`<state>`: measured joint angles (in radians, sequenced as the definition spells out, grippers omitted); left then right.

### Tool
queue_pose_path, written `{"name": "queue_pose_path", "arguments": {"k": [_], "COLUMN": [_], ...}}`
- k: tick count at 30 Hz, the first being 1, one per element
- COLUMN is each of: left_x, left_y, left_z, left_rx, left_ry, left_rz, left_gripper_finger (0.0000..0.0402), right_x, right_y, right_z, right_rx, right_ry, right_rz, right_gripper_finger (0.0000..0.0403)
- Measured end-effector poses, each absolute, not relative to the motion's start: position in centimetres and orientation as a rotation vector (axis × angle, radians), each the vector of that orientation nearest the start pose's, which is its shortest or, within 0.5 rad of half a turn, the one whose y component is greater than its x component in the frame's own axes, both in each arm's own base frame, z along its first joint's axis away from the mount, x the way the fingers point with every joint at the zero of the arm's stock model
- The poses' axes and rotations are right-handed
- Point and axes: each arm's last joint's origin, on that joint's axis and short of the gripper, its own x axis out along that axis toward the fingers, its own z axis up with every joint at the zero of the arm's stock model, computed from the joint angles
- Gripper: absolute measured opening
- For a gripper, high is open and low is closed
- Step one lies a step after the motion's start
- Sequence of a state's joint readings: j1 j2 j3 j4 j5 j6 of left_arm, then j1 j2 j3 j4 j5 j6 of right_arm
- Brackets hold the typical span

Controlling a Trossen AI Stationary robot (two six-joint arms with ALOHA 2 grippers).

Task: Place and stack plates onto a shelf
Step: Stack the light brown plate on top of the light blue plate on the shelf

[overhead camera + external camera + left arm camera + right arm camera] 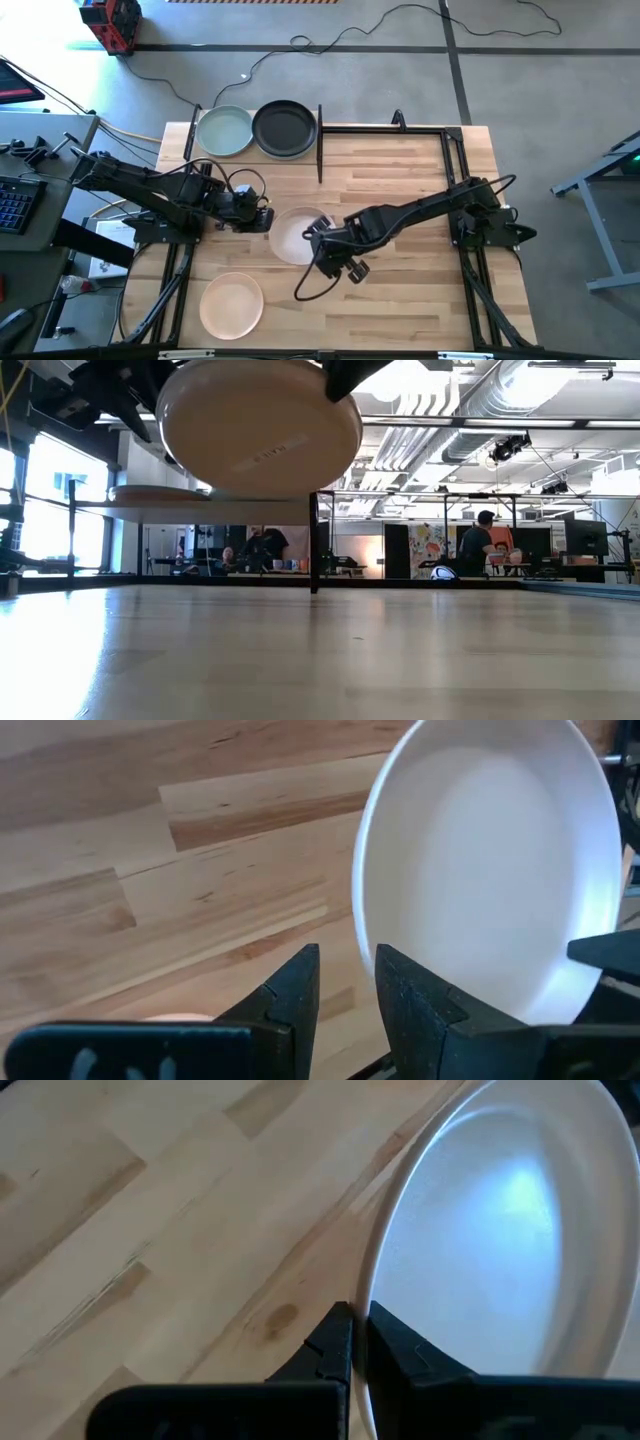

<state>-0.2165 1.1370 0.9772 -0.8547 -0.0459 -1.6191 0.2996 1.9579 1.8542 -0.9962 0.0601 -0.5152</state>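
**Cream plate held aloft between both my claws**

My right gripper (pixel 322 243) is pinched down on the rim of the cream plate (pixel 296 235), its two fingers (pixel 335 1342) nearly touching with only the plate's thin edge between them. The plate spreads out ahead of the fingertips, its hollow facing up. I hold it by the rim because the shallow dish offers no other purchase from the side.

My left gripper (pixel 262 217) sits at the opposite edge of the same plate. Its fingers (pixel 300 982) stand a narrow gap apart, with the rim just beside one finger; I cannot tell whether they actually bite on it. I judge it is there to steady the plate or take it over, since the shelf lies on its side of the table.

From table height the plate hangs clear of the tabletop (pixel 320 650), roughly level, so nothing drags as it travels.

The shelf (pixel 256 160) is beyond my left gripper, well apart from both claws, already carrying a pale green plate (pixel 224 131) and a black plate (pixel 285 128) side by side. A peach plate (pixel 231 304) waits on the tabletop in front of my left gripper, toward the near edge.

The cream plate will have to stack on one of the two seated plates, as the board looks full.
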Motion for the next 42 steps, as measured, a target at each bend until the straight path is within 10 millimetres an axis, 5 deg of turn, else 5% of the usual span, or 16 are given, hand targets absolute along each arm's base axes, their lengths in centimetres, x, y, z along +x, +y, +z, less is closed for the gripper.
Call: {"name": "queue_pose_path", "arguments": {"k": [22,34,42], "left_x": [22.1,22.6,22.7], "left_y": [-4.6,-3.8,-3.7], "left_z": [27.1,27.0,27.1], "left_rx": [-1.308,-1.276,-1.248], "left_ry": [0.9,0.878,0.878], "left_rz": [0.685,0.676,0.649], "left_gripper_finger": [0.0086,0.0008,0.0003], "right_x": [40.2,39.9,39.9], "right_y": [11.6,11.2,11.3], "right_z": [31.6,31.4,31.3], "right_rx": [-0.713,-0.711,-0.701], "right_ry": [0.931,0.979,0.981], "right_rz": [0.439,0.446,0.445], "right_gripper_finger": [0.0,0.0,0.0]}}
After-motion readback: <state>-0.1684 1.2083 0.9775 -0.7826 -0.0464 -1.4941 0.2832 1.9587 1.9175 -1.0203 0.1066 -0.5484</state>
